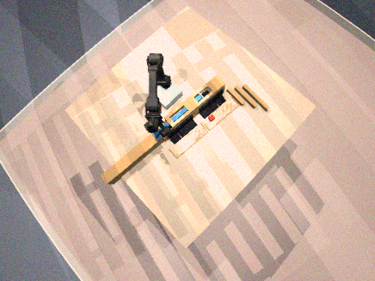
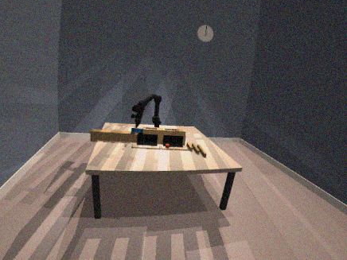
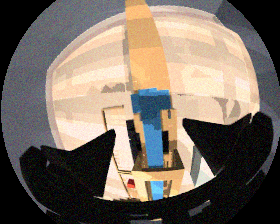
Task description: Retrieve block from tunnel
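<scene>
Top view, red block: a small red block lies outside the tunnel, in front of its open side, low by the surface; judged to be the wanted block, though the views do not prove it.
Top view, blue handle: the blue handle stands out at one end, by the long wooden beam; blue also shows through the roof slots.
Top view, loose rods: three rods lie beyond the far end, unused.
Exterior view, fingers: the fingers are above or close by the handle; contact cannot be determined.
Exterior view, red block: low before the tunnel, well apart from the fingers, not raised.
Wrist view, fingers: spread wide, nothing gripped; the handle shows between them.
Wrist view, red block: beside the tunnel.
Progress, done: extraction appears complete, if this is the right block.
Progress, left: move to the block, grasp it, lift it and hold it up.
</scene>
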Robot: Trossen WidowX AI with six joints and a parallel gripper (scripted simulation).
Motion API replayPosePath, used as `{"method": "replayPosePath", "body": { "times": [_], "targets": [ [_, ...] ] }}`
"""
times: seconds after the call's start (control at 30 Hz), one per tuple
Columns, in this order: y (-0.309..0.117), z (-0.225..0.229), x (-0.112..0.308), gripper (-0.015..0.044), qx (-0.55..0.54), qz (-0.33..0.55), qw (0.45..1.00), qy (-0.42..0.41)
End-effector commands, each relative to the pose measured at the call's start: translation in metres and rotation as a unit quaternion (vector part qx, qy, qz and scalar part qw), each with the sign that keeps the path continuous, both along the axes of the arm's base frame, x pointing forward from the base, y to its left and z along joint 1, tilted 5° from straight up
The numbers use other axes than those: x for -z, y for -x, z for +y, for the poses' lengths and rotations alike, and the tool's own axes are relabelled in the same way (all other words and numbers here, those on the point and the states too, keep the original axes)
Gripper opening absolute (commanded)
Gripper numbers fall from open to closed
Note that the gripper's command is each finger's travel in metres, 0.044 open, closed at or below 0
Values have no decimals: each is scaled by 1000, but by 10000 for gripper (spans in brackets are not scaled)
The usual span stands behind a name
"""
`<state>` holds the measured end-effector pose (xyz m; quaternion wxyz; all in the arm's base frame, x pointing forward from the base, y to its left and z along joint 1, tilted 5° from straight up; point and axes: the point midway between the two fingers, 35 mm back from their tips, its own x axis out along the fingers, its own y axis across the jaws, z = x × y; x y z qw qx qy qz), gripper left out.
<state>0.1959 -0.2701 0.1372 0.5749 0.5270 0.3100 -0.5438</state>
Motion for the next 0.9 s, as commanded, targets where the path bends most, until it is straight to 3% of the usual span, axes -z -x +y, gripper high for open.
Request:
{"method": "replayPosePath", "body": {
  "times": [0.0,0.83,0.87],
  "targets": [
    [-1,4,2,440,-2,-3,1000,-7],
    [-4,1,40,440,-2,-3,1000,-7],
    [-3,0,34,414,-3,-1,1000,-3]
  ]
}}
